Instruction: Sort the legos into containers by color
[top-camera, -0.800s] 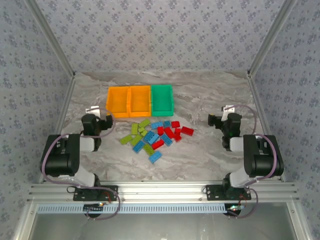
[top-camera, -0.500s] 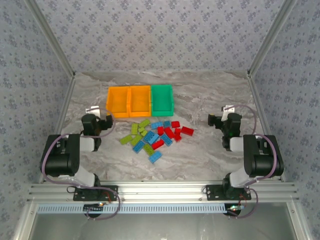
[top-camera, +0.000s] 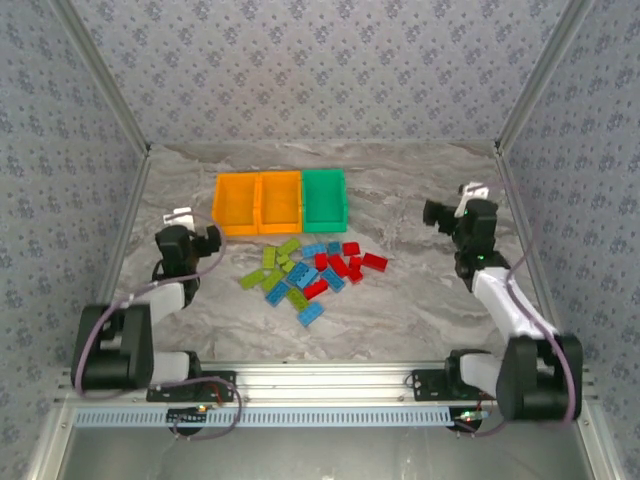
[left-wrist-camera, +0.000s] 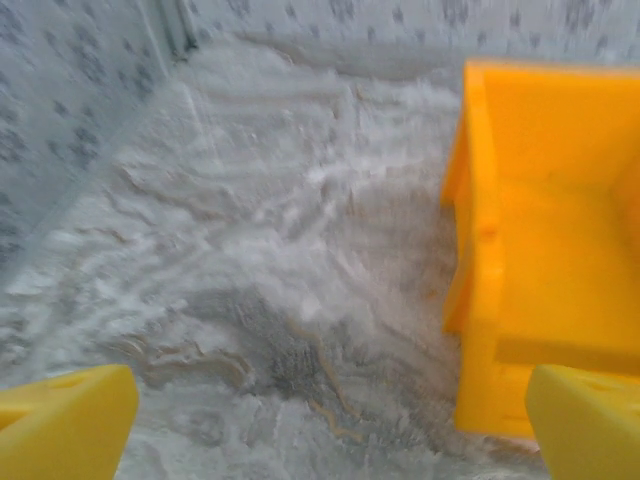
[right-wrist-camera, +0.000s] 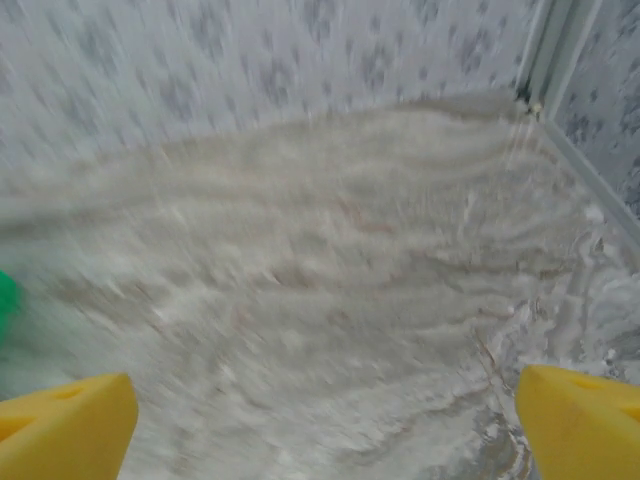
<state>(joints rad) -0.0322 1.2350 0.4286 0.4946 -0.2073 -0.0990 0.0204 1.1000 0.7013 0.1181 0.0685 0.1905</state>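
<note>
The legos (top-camera: 310, 272), small studded plastic bricks in lime green, light blue and red, lie loosely scattered on the grey marbled tabletop (top-camera: 410, 305) at the centre of the top view. The lime green ones are mostly at the left of the heap, the light blue ones run through its middle and lower part, and the red ones are at its right. All of them rest on the tabletop, outside the bins. Just above the scatter, three small open-topped rectangular plastic bins stand in a row, side against side: the left orange bin (top-camera: 236, 205), the middle orange bin (top-camera: 280, 200) and the green bin (top-camera: 325, 197) at the right end. The left gripper (top-camera: 212, 241) hovers at the middle left of the top view, near the lower left corner of the left orange bin and apart from the bricks. In the left wrist view its yellow fingertips (left-wrist-camera: 70, 425) sit in the two lower corners of the frame, spread wide with nothing between them, and the orange bin's wall fills the right side. The right gripper (top-camera: 433, 213) stands at the middle right, well apart from bins and bricks. In the blurred right wrist view its yellow fingertips (right-wrist-camera: 585, 420) are likewise far apart and empty over bare tabletop, with the patterned wall (right-wrist-camera: 250, 60) across the top.
</note>
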